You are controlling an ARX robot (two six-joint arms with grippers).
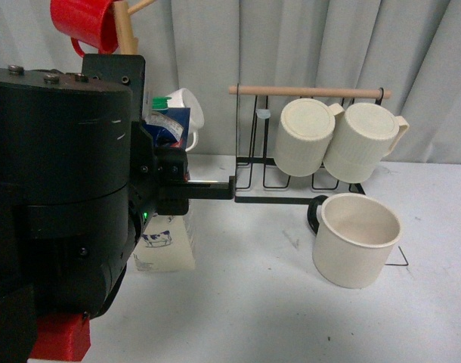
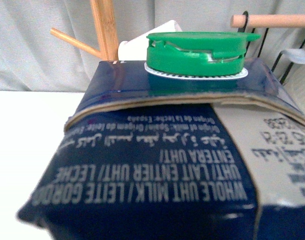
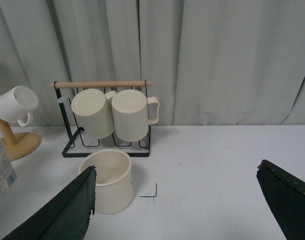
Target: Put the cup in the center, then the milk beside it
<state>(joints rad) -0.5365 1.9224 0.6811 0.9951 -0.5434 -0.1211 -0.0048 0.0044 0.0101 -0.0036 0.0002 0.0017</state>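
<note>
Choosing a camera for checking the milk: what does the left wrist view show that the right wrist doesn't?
Left wrist only: the milk's green screw cap and the print on its blue top, close up. Right wrist only: the cup on the table, two ribbed mugs, the open right tool. Both: the milk, the rack's wooden bar, the curtain.

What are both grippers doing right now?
Left gripper: jaws at the milk, grip cannot be told.
Right gripper: open, holding nothing.
</note>
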